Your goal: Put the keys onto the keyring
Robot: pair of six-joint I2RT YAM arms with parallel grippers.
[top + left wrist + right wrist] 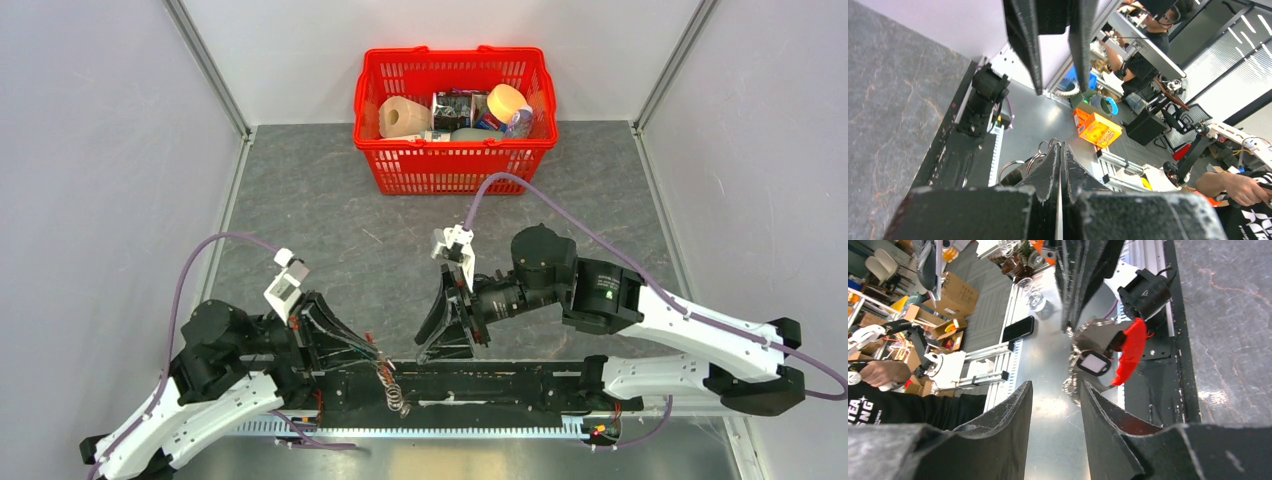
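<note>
The keyring (1129,347) dangles over the near edge of the table (330,220), my left gripper (1060,150) pinched tight on it, my right gripper (1055,386) gaping empty just beside it, and honestly I can't spot the keys, so I'd locate those before closing in gently.

The top camera is looking down on the counter (330,200); both wrist cameras are facing each other closely, sharing its near edge.
</note>
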